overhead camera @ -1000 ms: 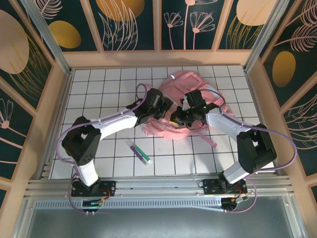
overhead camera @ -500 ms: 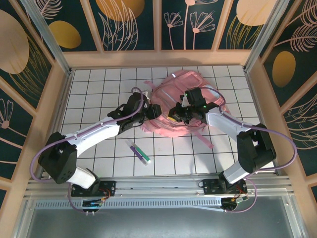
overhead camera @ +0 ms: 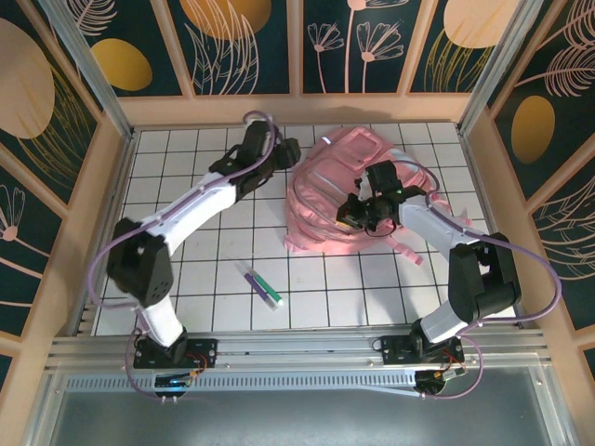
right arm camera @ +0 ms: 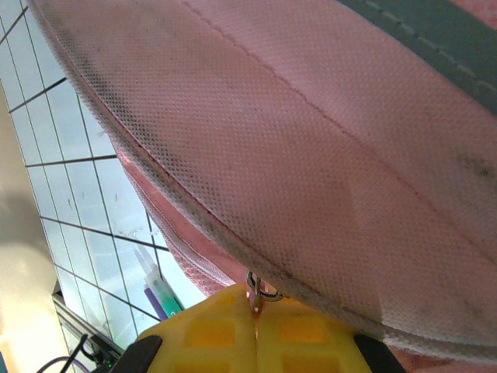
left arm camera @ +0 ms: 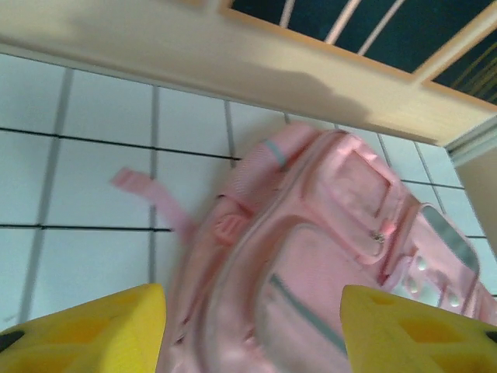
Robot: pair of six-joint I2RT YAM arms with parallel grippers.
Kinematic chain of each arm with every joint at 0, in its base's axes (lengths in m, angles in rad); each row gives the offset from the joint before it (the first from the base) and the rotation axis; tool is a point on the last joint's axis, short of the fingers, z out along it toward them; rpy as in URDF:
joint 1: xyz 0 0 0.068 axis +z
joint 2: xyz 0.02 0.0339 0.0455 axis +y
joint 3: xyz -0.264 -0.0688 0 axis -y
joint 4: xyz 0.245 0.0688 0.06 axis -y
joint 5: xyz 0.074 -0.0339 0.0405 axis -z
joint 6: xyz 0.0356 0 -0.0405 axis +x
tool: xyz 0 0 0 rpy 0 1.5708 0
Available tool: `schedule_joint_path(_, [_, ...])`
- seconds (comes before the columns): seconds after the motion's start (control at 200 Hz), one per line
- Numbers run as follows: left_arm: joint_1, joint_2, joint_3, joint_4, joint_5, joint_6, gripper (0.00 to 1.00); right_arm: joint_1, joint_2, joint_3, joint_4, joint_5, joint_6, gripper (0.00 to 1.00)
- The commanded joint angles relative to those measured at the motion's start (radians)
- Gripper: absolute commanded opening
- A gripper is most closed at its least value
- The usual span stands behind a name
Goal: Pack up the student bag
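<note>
The student bag (overhead camera: pixel 330 190), a big pink backpack, lies at the back right of the tiled table. My left gripper (overhead camera: pixel 286 152) hovers off its upper left corner. In the left wrist view its yellow fingertips (left arm camera: pixel 85 330) stand wide apart and open, with nothing between them, and the bag's front pockets (left arm camera: pixel 326 256) lie ahead. My right gripper (overhead camera: pixel 351 212) rests on the bag's middle. In the right wrist view this gripper (right arm camera: pixel 256 318) is shut on a small metal zipper pull (right arm camera: pixel 262 291) at the bag's seam, with pink fabric (right arm camera: pixel 311 132) overhead.
A green pen and a purple pen (overhead camera: pixel 262 285) lie together on the tiles in front of the bag, also seen past the bag's edge as the pens (right arm camera: pixel 159 299). A loose pink strap (overhead camera: pixel 406 249) trails to the right. Wooden walls (overhead camera: pixel 297 110) close in the table.
My left gripper left the bag's left side, swung back toward the far wall and opened. The bag shifted right and back, with the right gripper still shut at its zipper.
</note>
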Motion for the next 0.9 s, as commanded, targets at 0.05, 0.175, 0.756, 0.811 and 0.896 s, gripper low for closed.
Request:
schedule_joint_path(0.05, [-0.006,0.211,0.203,-0.217,0.122,0.045,0.66,0.001,-0.039,0.035,-0.041,0.013,-0.048,0.0])
schedule_joint_path(0.175, [-0.004,0.349,0.387,-0.334,0.148,0.046,0.68,0.0,-0.053,0.038,-0.052,0.028,-0.055,0.0])
schedule_joint_path(0.756, [-0.002,0.612,0.687,-0.492,0.38,0.083,0.46,0.0,-0.024,0.074,-0.093,0.085,-0.124,0.0])
schedule_joint_path(0.811, [-0.001,0.633,0.712,-0.536,0.347,0.088,0.49,-0.001,-0.02,0.077,-0.094,0.086,-0.128,0.0])
schedule_joint_path(0.896, [0.004,0.647,0.723,-0.569,0.298,0.09,0.63,0.0,-0.018,0.082,-0.101,0.089,-0.134,0.0])
